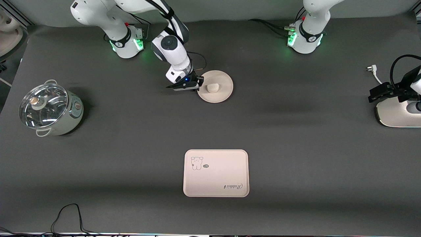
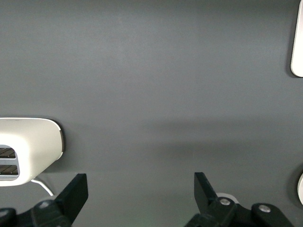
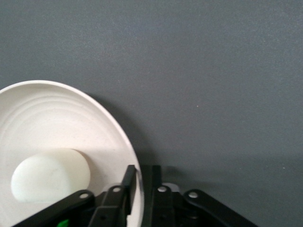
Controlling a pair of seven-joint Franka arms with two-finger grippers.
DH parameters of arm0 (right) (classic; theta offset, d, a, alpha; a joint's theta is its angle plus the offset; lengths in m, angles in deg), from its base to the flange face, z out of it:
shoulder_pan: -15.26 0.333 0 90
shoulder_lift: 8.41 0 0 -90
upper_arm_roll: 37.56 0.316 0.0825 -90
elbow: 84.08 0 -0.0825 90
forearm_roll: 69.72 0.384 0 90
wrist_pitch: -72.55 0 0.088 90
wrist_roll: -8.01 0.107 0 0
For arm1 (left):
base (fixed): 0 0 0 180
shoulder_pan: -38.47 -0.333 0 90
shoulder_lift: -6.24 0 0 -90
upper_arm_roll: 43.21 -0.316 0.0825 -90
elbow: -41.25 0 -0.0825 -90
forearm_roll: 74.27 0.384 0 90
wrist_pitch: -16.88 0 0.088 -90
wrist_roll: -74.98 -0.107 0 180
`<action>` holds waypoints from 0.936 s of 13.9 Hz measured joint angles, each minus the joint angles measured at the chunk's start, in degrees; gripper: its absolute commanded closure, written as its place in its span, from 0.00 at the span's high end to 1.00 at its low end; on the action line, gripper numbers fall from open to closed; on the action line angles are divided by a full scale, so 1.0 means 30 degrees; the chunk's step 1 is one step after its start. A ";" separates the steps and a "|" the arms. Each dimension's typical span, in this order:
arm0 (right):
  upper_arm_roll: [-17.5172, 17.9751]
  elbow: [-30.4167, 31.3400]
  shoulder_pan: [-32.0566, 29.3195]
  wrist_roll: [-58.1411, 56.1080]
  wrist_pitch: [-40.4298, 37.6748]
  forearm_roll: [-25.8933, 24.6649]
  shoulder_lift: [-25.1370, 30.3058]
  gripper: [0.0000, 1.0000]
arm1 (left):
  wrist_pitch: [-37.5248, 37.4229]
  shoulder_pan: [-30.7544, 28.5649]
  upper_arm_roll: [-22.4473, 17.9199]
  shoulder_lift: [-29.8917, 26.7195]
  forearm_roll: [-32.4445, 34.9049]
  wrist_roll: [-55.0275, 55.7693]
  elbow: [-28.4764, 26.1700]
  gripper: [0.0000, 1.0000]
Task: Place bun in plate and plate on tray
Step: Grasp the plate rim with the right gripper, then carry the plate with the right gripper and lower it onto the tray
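Observation:
The round cream plate point(image 1: 224, 82) lies on the dark table near the right arm's base, and the small white bun point(image 1: 212, 88) rests inside it. My right gripper point(image 1: 198, 86) is low at the plate's rim, on the side toward the right arm's end. In the right wrist view one finger sits inside the plate point(image 3: 61, 118) beside the bun point(image 3: 49, 177), the other sits outside, and the right gripper point(image 3: 141, 177) is closing on the rim. The pinkish tray point(image 1: 217, 177) with the cartoon drawing lies much nearer the front camera. My left gripper point(image 1: 373, 96) point(image 2: 142, 189) waits open at the left arm's end.
A pot with a glass lid point(image 1: 49, 108) stands toward the right arm's end. A white appliance point(image 1: 394, 115) point(image 2: 28, 151) sits under the left gripper, with a white plug point(image 1: 371, 69) beside it. A black cable point(image 1: 69, 214) loops at the table's front edge.

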 measured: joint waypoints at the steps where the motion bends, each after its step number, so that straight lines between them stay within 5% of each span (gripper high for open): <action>1: 0.0000 0.0000 0.0000 0.0000 0.0000 0.0000 -0.0001 0.00 | 0.0000 0.0000 0.0000 0.0000 0.0000 0.0000 0.0000 1.00; 9: 0.0005 -0.0026 -0.0008 0.0000 0.0055 0.0001 0.0100 0.00 | 0.0001 0.0102 0.0049 0.0000 0.0000 0.0001 0.0000 1.00; 13: -0.0052 -0.0255 -0.0371 -0.0006 -0.0357 0.0001 0.1707 0.00 | 0.0014 0.0127 0.0051 0.0000 0.0000 0.0001 -0.0004 1.00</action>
